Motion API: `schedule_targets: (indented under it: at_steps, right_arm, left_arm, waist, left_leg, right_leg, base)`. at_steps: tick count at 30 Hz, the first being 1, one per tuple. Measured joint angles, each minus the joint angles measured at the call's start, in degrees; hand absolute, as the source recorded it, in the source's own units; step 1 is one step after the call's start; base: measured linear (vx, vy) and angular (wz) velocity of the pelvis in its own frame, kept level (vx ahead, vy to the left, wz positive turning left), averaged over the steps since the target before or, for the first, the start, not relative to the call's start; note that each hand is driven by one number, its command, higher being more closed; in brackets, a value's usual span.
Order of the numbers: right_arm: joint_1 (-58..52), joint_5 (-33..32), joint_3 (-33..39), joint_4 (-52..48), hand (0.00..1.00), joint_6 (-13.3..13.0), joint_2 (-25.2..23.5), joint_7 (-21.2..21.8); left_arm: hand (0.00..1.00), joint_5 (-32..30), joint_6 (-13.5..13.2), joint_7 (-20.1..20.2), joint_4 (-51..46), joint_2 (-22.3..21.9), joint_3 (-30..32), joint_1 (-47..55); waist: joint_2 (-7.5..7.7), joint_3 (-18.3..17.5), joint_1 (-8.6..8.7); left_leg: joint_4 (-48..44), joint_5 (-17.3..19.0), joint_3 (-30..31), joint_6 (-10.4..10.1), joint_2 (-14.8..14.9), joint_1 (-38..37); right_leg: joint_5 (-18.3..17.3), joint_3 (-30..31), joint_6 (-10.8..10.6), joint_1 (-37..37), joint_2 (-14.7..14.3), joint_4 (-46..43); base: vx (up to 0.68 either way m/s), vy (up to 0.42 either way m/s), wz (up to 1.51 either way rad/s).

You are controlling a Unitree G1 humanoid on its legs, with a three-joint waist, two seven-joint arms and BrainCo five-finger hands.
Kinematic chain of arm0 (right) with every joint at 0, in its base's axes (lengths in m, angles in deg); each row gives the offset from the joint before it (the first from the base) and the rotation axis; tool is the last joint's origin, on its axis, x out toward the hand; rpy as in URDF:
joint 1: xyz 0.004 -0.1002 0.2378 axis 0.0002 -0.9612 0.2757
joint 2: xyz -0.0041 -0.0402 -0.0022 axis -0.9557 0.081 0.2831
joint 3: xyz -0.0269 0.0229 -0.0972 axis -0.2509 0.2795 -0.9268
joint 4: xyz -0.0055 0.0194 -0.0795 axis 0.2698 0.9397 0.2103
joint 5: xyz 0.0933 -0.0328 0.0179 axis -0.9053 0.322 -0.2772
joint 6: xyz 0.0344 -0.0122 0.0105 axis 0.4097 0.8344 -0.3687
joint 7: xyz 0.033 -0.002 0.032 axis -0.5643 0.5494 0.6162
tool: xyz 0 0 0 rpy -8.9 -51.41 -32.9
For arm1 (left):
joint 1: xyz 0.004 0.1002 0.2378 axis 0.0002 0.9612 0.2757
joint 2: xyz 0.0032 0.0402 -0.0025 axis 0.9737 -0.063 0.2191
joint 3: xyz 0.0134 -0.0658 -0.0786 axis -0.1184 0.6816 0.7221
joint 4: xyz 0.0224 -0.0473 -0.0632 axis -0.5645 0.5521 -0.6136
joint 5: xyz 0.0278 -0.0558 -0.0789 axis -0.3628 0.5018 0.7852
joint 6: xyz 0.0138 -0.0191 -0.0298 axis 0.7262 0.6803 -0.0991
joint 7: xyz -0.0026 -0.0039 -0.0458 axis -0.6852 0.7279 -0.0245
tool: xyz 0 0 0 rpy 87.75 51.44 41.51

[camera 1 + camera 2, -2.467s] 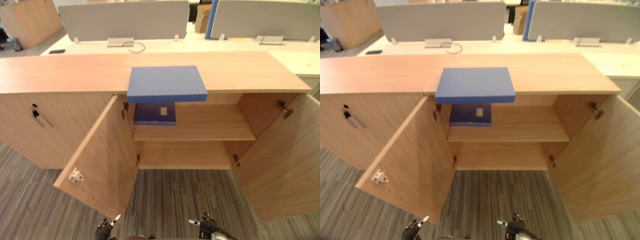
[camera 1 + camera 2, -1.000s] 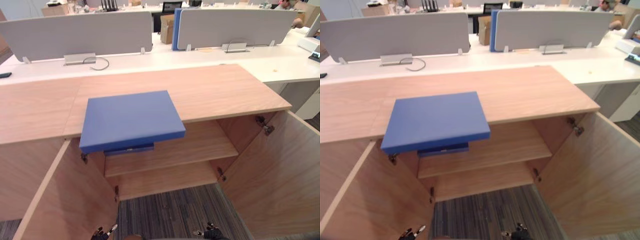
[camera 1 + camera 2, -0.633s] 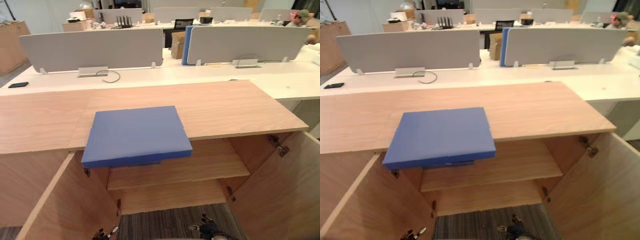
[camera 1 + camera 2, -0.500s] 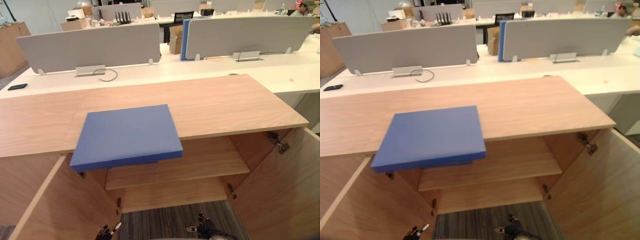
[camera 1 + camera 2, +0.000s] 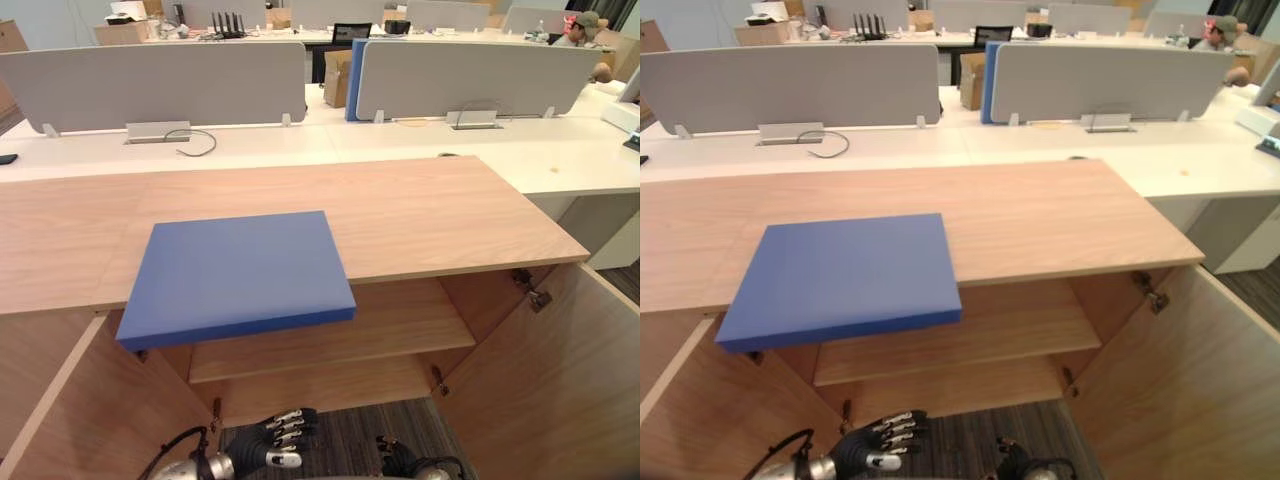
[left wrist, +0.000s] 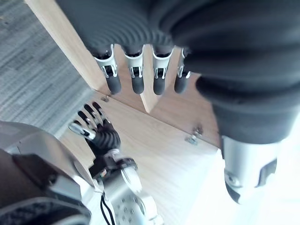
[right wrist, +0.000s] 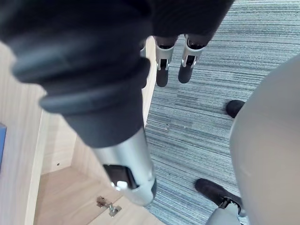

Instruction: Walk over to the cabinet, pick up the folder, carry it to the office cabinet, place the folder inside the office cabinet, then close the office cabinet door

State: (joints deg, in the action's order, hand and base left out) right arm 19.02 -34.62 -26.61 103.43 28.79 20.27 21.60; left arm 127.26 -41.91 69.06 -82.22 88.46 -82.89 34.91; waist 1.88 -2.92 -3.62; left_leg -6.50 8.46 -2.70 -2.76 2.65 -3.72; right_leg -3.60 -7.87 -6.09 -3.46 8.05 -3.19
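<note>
Left hand (image 5: 256, 455): held low in front of the open cabinet, beneath the folder's overhanging edge and above the grey striped carpet (image 5: 345, 440). Its fingers (image 6: 133, 77) hang straight in a loose row, slightly apart, thumb set off to one side, holding nothing. Right hand (image 5: 402, 462): lower, near the bottom edge of the head views, clear of the cabinet; fingers (image 7: 161, 75) straight and relaxed, empty.

Flat blue rectangular folder (image 5: 240, 272): lies closed on the light wooden cabinet top (image 5: 450, 215), toward the robot's left, its near edge jutting past the front lip over the open compartment. Neither hand touches it.

Surroundings: both wooden cabinet doors stand swung outward, left door (image 5: 55, 415) and right door (image 5: 560, 380), flanking the robot. The wooden inner shelf (image 5: 390, 320) shows below the folder. Behind the cabinet runs a white desk (image 5: 330, 140) with two grey partition screens (image 5: 160, 80) and a black cable (image 5: 195, 140)
</note>
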Motion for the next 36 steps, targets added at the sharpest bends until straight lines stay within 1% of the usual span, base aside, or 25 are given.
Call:
schedule_targets:
  at_steps: [2,5,6,7,9,10,12,16,17,18,19,20,21,22,23,25,26,27,28,29,30,31,32,33,36]
  right_arm:
    - [0.0,0.7,2.6,0.0,0.00,-0.1,-0.9,0.1]
    - [-0.5,0.7,6.4,0.6,0.00,-1.3,-1.6,0.2]
    - [-0.6,0.7,8.4,1.5,0.00,-1.6,-1.7,0.1]
    - [-0.6,0.7,8.9,1.7,0.00,-1.6,-1.7,0.1]
    - [-1.1,0.7,12.1,2.3,0.00,-1.9,-1.9,0.0]
    - [-1.4,0.7,13.1,2.3,0.00,-1.9,-1.9,0.0]
    - [-1.9,0.7,15.8,2.6,0.00,-2.1,-2.1,-0.3]
    - [-2.1,0.4,18.1,3.3,0.00,-2.5,-2.5,-0.5]
    - [-2.1,0.2,18.4,3.3,0.00,-2.7,-2.7,-0.5]
    - [-2.1,0.0,18.4,3.3,0.00,-2.9,-2.6,-0.5]
    - [-2.2,-0.3,18.4,3.3,0.00,-3.2,-2.6,-0.5]
    - [-2.1,-1.1,18.3,3.2,0.00,-3.5,-2.6,-0.5]
    - [-2.1,-1.5,18.3,3.2,0.00,-3.6,-2.5,-0.5]
    - [-2.8,-1.7,18.4,3.1,0.00,-3.9,-2.6,-0.4]
    - [-3.0,-1.7,18.4,3.1,0.00,-3.9,-2.5,-0.4]
    - [-3.4,-1.8,18.4,3.1,0.00,-3.9,-1.9,-0.3]
    - [-3.4,-1.8,18.4,3.1,0.00,-3.9,-1.7,-0.3]
    - [-3.3,-1.8,18.5,2.8,0.00,-3.9,-1.2,-0.4]
    - [-3.4,-1.8,18.9,2.3,0.00,-3.9,-1.1,-0.4]
    - [-3.4,-1.8,20.6,1.3,0.00,-3.8,-1.0,-0.8]
    - [-3.4,-1.8,20.8,0.7,0.00,-3.8,-0.9,-1.1]
    - [-3.2,-1.8,20.8,0.1,0.00,-3.7,-0.8,-1.5]
    - [-3.3,-1.8,20.9,-0.3,0.00,-3.5,-0.8,-1.7]
    - [-3.2,-1.8,20.9,-0.7,0.00,-3.1,-0.9,-1.8]
    - [-3.2,-1.7,23.0,-0.7,0.00,-1.8,-1.6,-2.0]
  left_arm:
    - [0.00,1.5,-0.1,0.6,-4.2,0.0,0.1,1.6]
    - [0.00,3.3,-0.5,1.9,-9.9,1.0,1.7,5.7]
    - [0.00,4.2,-0.7,2.4,-11.7,1.2,3.9,8.4]
    - [0.00,4.4,-0.7,2.5,-12.0,1.2,4.3,8.9]
    - [0.00,5.1,-0.9,3.2,-13.6,1.0,8.7,12.6]
    - [0.00,5.2,-1.0,3.2,-13.7,0.7,9.9,13.4]
    - [0.00,6.9,-1.6,3.2,-13.9,-1.2,14.3,16.1]
    - [0.00,9.4,-1.7,3.2,-17.0,-2.9,19.6,19.0]
    - [0.00,10.3,-1.7,3.3,-19.8,-3.0,22.2,19.5]
    - [0.00,11.1,-1.7,3.6,-22.3,-3.4,25.9,19.7]
    - [0.00,12.4,-1.9,3.8,-24.6,-4.6,31.6,19.4]
    - [0.00,14.3,-2.8,3.9,-26.9,-6.8,40.9,18.3]
    - [0.00,15.3,-3.4,3.9,-27.6,-8.1,45.5,17.4]
    - [0.00,17.0,-5.3,3.9,-28.1,-9.3,53.7,14.5]
    - [0.00,18.1,-6.7,3.9,-28.1,-10.1,58.9,12.5]
    - [0.00,18.5,-9.6,3.1,-28.1,-13.3,68.0,7.6]
    - [0.00,18.4,-10.5,2.7,-28.1,-14.1,69.6,6.5]
    - [0.00,16.6,-12.2,-0.2,-28.9,-16.1,72.0,4.4]
    - [0.00,15.3,-12.8,-1.7,-29.8,-17.4,72.6,3.7]
    - [0.00,12.3,-14.3,-5.2,-32.6,-20.5,72.6,2.7]
    - [0.00,10.2,-15.2,-7.4,-34.6,-22.5,72.6,2.4]
    - [0.00,6.4,-16.3,-10.6,-36.8,-24.4,72.5,2.0]
    - [0.00,4.2,-16.7,-12.2,-37.7,-25.0,72.5,2.0]
    - [0.00,-0.4,-17.0,-15.2,-38.8,-25.9,72.3,2.0]
    - [0.00,-13.6,-16.6,-21.9,-39.7,-28.1,71.4,1.3]
  waist:
    - [0.31,-0.3,-0.97]
    - [0.37,-0.4,-2.65]
    - [0.34,-0.4,-3.63]
    - [0.34,-0.4,-3.79]
    - [0.76,-0.4,-5.29]
    - [0.89,-0.4,-5.47]
    - [1.32,0.0,-6.85]
    - [1.70,0.9,-8.78]
    - [2.00,1.2,-9.37]
    - [2.23,1.3,-9.62]
    - [2.34,1.5,-10.00]
    - [2.44,2.0,-10.34]
    - [2.38,2.3,-10.34]
    - [2.23,2.5,-10.74]
    - [2.44,2.8,-11.36]
    - [2.70,3.1,-11.66]
    - [2.68,3.2,-11.67]
    - [2.60,3.7,-11.72]
    - [2.63,3.8,-11.63]
    - [2.59,3.9,-11.41]
    - [2.59,3.9,-11.12]
    - [2.61,3.9,-10.74]
    - [2.61,3.9,-10.54]
    - [2.56,3.9,-10.18]
    - [2.53,4.0,-9.15]
  left_leg:
    - [-0.6,0.0,1.1,0.0,-0.3,1.2]
    - [-0.9,-0.1,3.5,-0.1,-0.4,1.6]
    - [-0.9,-0.1,5.0,-0.2,-0.5,1.8]
    - [-0.9,-0.1,5.2,-0.2,-0.5,1.9]
    - [-1.0,-0.7,7.7,-0.3,-1.2,3.4]
    - [-0.9,-1.0,8.6,-0.3,-1.4,3.9]
    - [-0.9,-1.8,11.5,-0.3,-2.0,5.2]
    - [-0.8,-2.8,15.1,-0.5,-2.7,5.9]
    - [-0.8,-3.2,16.6,-0.5,-3.0,6.3]
    - [-0.8,-3.4,17.7,-0.7,-3.3,6.8]
    - [-0.8,-4.0,18.8,-0.9,-3.5,7.3]
    - [-0.8,-4.5,20.6,-1.0,-3.9,7.7]
    - [-0.8,-4.7,21.3,-1.0,-4.0,7.7]
    - [-0.6,-5.1,22.3,-1.3,-4.1,7.9]
    - [-0.6,-5.2,22.8,-1.4,-4.3,8.2]
    - [-0.8,-5.7,24.2,-1.7,-4.5,8.6]
    - [-0.8,-5.9,24.4,-1.8,-4.4,8.6]
    - [-1.1,-6.1,24.8,-2.1,-4.3,8.5]
    - [-1.3,-6.0,24.9,-2.1,-4.3,8.5]
    - [-1.7,-6.0,25.0,-2.2,-4.3,8.6]
    - [-1.9,-6.0,24.9,-2.2,-4.3,8.6]
    - [-2.0,-5.9,24.7,-2.2,-4.3,8.5]
    - [-2.1,-5.9,24.6,-2.2,-4.3,8.5]
    - [-2.4,-5.8,24.2,-2.0,-4.3,8.5]
    - [-3.1,-5.5,23.6,-1.9,-4.3,8.5]
  right_leg:
    - [0.0,-1.5,0.0,0.0,0.2,0.3]
    - [0.1,-3.6,0.1,-1.0,0.2,0.3]
    - [0.1,-5.0,0.1,-1.8,0.1,0.4]
    - [0.1,-5.1,0.1,-1.9,0.1,0.4]
    - [0.0,-7.5,0.2,-1.9,0.2,0.5]
    - [0.0,-8.3,0.2,-1.9,0.3,0.6]
    - [-0.2,-10.7,0.4,-2.2,0.5,0.6]
    - [-0.6,-13.5,1.1,-3.5,0.6,0.6]
    - [-0.9,-14.7,1.4,-3.8,0.7,0.7]
    - [-1.0,-15.4,1.5,-3.8,0.7,0.8]
    - [-1.2,-16.0,1.6,-3.8,0.6,0.9]
    - [-1.3,-16.9,1.8,-4.1,0.6,1.0]
    - [-1.3,-17.5,1.8,-4.4,0.5,1.0]
    - [-1.4,-17.6,1.8,-4.7,0.3,1.7]
    - [-1.5,-17.6,1.8,-5.2,0.2,2.4]
    - [-1.6,-17.7,1.8,-5.4,-0.2,3.2]
    - [-1.6,-17.8,1.8,-5.5,-0.3,3.3]
    - [-1.6,-18.0,1.8,-5.5,-0.4,3.3]
    - [-1.6,-18.1,1.8,-5.6,-0.5,3.2]
    - [-1.6,-18.1,1.8,-5.6,-0.5,3.0]
    - [-1.6,-18.0,1.8,-5.6,-0.3,2.8]
    - [-1.6,-17.7,1.9,-5.6,-0.2,2.7]
    - [-1.7,-17.5,2.0,-5.5,-0.2,2.7]
    - [-1.8,-17.1,2.2,-5.5,-0.2,2.7]
    - [-1.8,-16.4,2.2,-5.4,-0.1,2.7]
  base:
    - [0.00,0.010,0.35]
    - [0.00,-0.007,0.46]
    - [-0.01,-0.007,0.38]
    - [-0.02,-0.022,0.48]
    - [-0.04,-0.015,0.52]
    - [-0.04,-0.010,0.68]
    - [-0.04,-0.019,0.65]
    - [-0.04,-0.023,0.55]
    - [-0.05,-0.040,0.54]
    - [-0.05,-0.044,0.62]
    - [-0.06,-0.037,0.59]
    - [-0.04,-0.025,0.56]
    - [-0.06,-0.038,0.55]
    - [-0.06,-0.040,0.40]
    - [-0.08,-0.048,0.37]
    - [-0.05,-0.028,0.28]
    - [-0.05,-0.020,0.21]
    - [-0.06,-0.015,0.10]
    - [-0.08,-0.018,0.07]
    - [-0.06,0.002,0.00]
    - [-0.07,0.022,-0.05]
    - [-0.06,0.029,-0.07]
    - [-0.06,0.033,-0.11]
    - [-0.06,0.027,-0.12]
    - [-0.05,0.031,-0.12]
